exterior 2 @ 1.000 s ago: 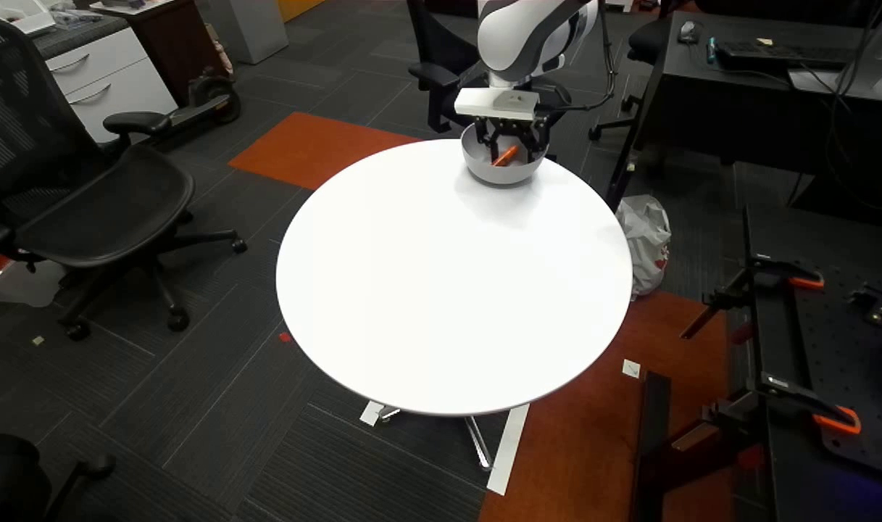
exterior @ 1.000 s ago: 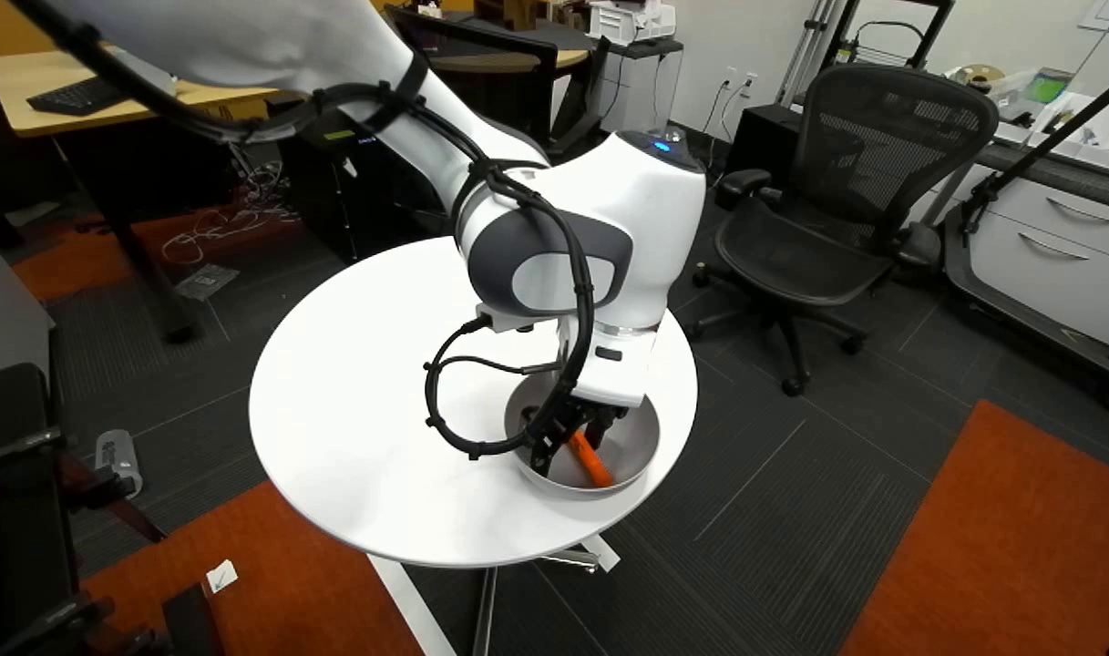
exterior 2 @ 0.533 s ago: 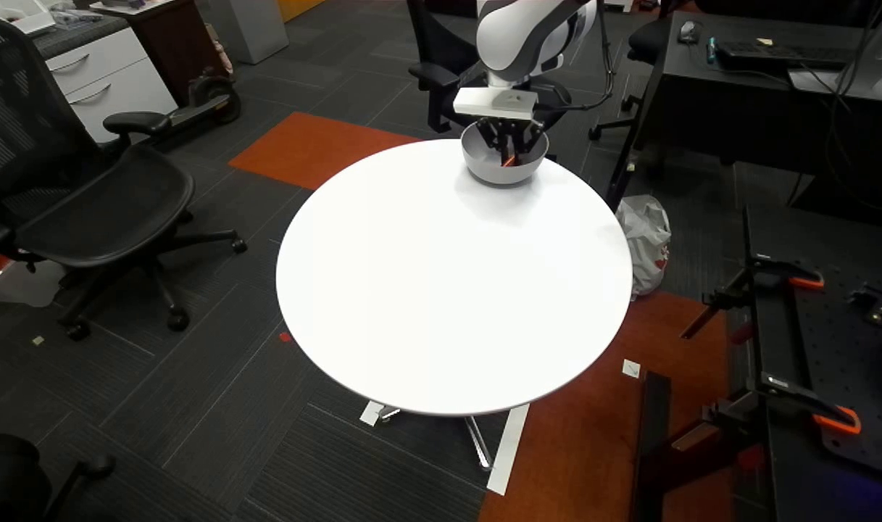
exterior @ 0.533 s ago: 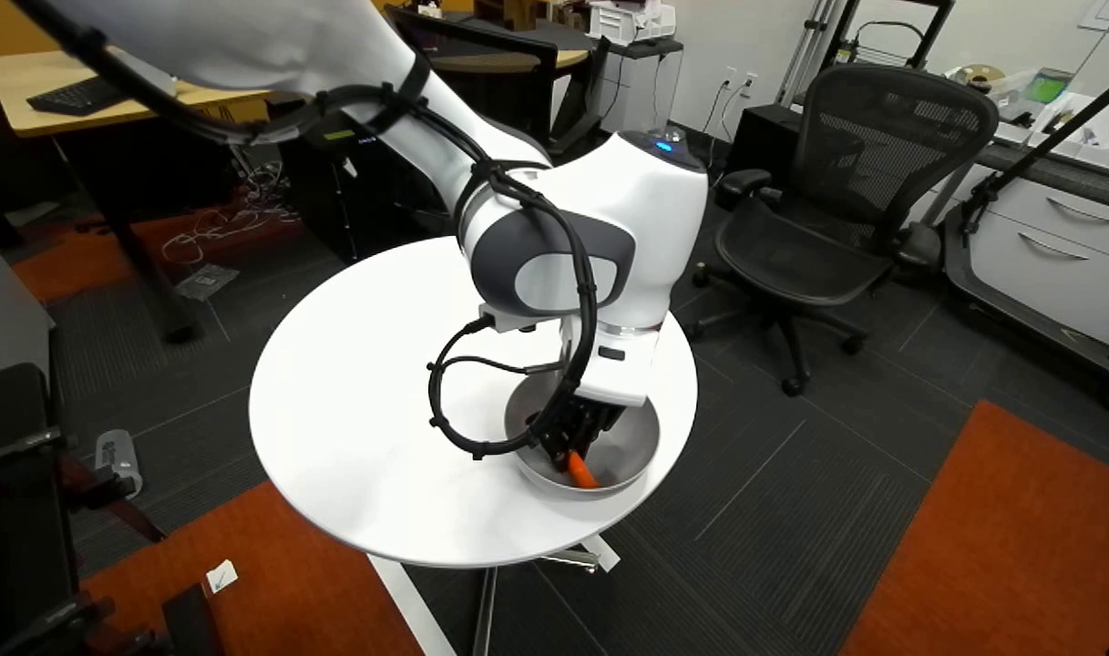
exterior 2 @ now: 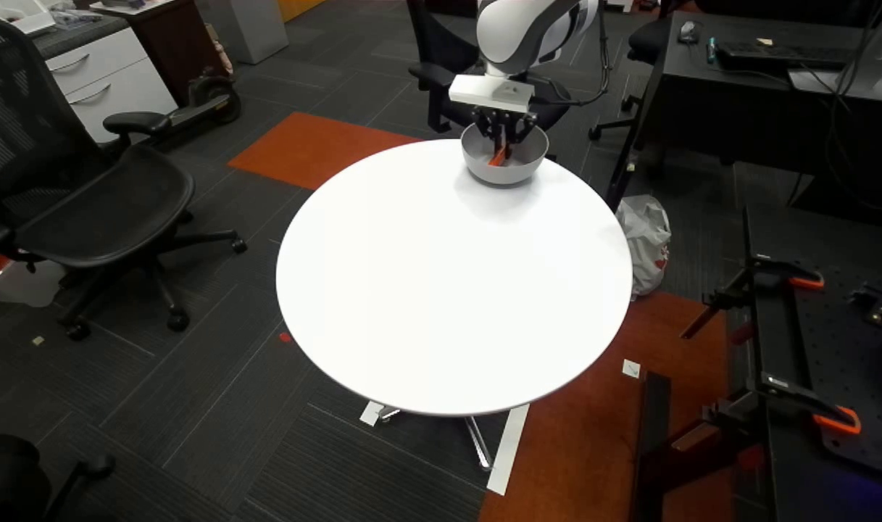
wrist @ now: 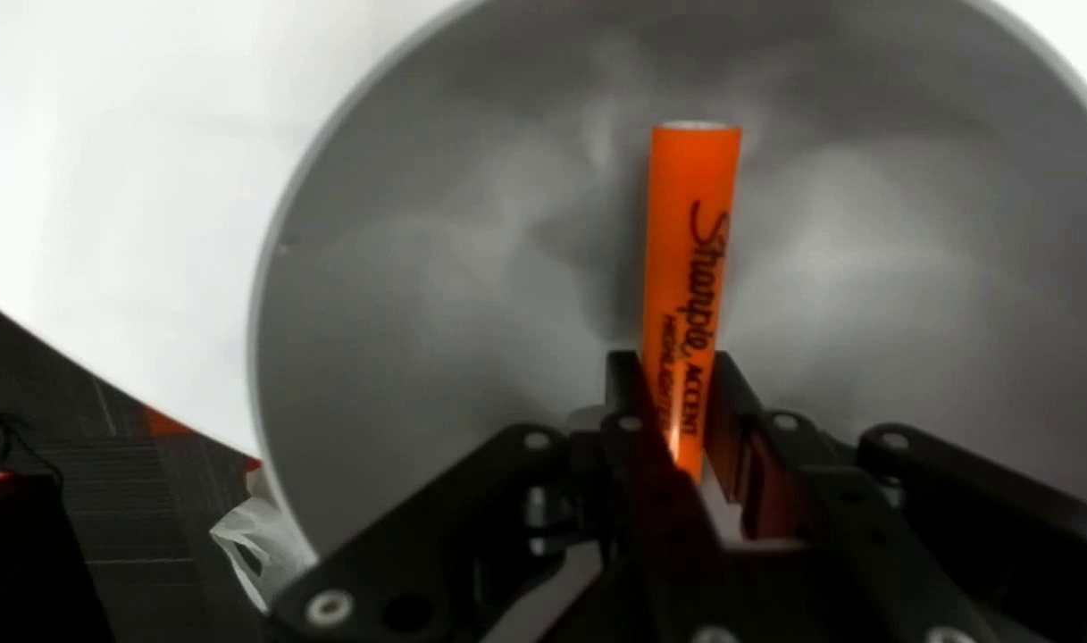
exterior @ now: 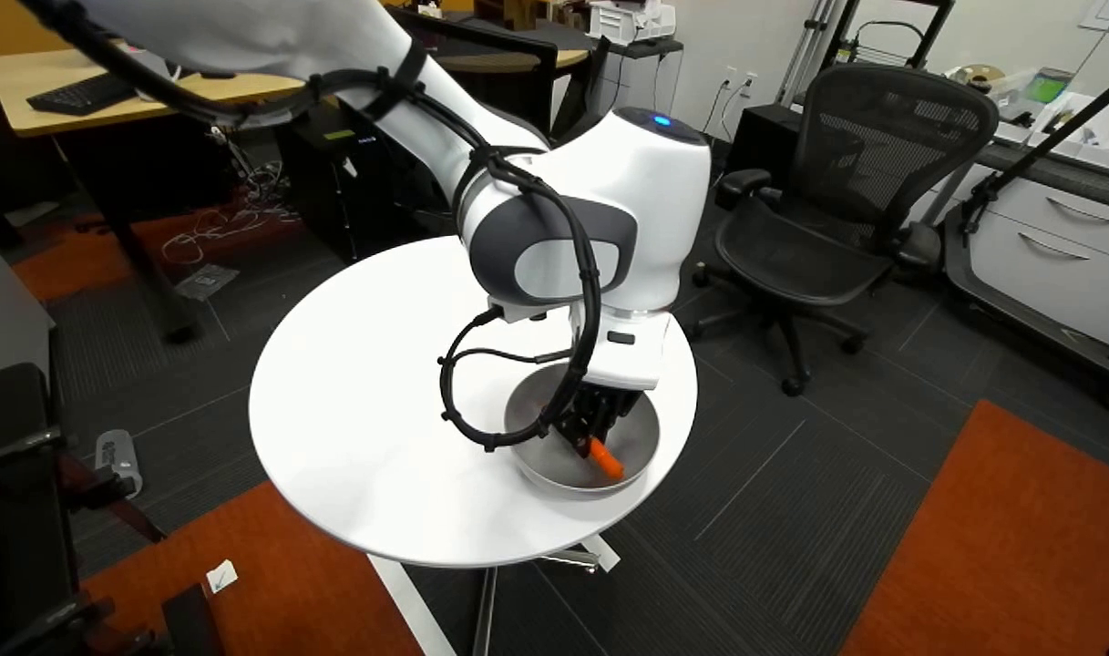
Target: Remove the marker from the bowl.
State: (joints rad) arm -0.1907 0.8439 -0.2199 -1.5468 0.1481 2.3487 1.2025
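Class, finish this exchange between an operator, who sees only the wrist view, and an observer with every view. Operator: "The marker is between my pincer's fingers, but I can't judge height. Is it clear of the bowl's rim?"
Observer: Not yet. In both exterior views the free end of the marker shows inside the bowl, below its rim.
Operator: What hangs beside my pincer?
Observer: A black cable, looped off the arm; in an exterior view it crosses in front of the bowl.
Operator: And what stands near the table?
Observer: A black mesh chair, beside it in an exterior view.
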